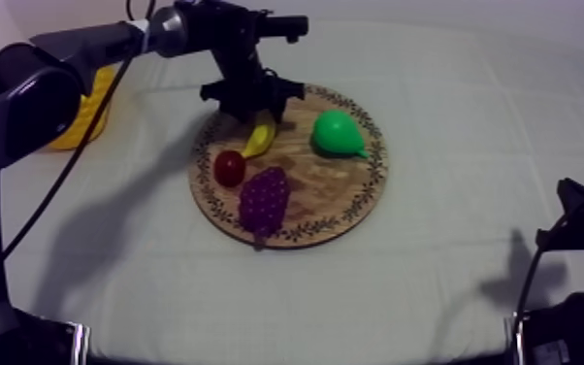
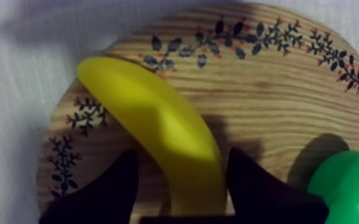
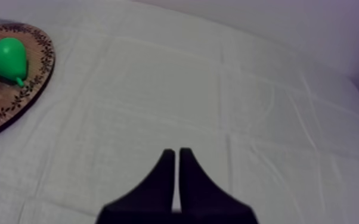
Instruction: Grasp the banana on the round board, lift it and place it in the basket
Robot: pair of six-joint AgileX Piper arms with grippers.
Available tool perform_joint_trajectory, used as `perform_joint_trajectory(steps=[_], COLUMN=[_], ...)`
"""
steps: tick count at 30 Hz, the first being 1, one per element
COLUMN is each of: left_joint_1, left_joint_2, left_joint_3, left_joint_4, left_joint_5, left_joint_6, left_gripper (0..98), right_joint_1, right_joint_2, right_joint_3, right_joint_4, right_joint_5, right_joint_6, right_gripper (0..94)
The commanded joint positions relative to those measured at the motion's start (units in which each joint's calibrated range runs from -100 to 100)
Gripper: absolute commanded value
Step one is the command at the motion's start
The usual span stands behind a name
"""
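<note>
Left gripper [image 2: 183, 158] sits over the banana [image 2: 158, 137], fingers apart and straddling it mid-length, close to both sides. Banana lies flat on the wooden board [image 1: 335, 194], one end at the rim, pear [image 1: 338, 134] nearby. Yellow basket [image 1: 87, 121] sits well apart at the table's left. Right gripper [image 3: 177, 154] has fingers pressed together over bare cloth [image 3: 247, 89].

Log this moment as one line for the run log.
left gripper open, astride banana on wooden board | right gripper shut, over cloth | banana not yet in yellow basket
</note>
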Motion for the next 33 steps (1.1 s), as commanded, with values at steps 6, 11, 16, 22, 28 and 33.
perform_joint_trajectory(steps=[6,11,16,22,28,33], left_joint_1=[0.3,0.4,0.4,0.4,-0.4,-2.1], left_joint_2=[-0.8,-0.9,-2.6,-8.5,-17.7,-26.9], left_joint_3=[1.1,1.9,2.9,2.3,1.6,3.0], left_joint_4=[-0.35,-0.25,-0.54,-2.2,-3.85,-5.66], left_joint_5=[-0.3,-0.5,-0.5,2.3,4.6,6.1], left_joint_6=[0.6,0.9,1.3,1.9,1.6,1.3], left_gripper=[36.7,29.8,24.8,23.3,23.4,23.4], right_joint_1=[0.0,0.0,0.0,0.0,0.0,0.0], right_joint_2=[0.0,0.0,0.0,0.0,0.0,0.0], right_joint_3=[0.0,0.0,0.0,0.0,0.0,0.0], right_joint_4=[0.0,0.0,0.0,0.0,0.0,0.0], right_joint_5=[0.0,0.0,0.0,0.0,0.0,0.0], right_joint_6=[0.0,0.0,0.0,0.0,0.0,0.0], right_gripper=[0.6,0.6,0.6,0.6,0.6,0.6])
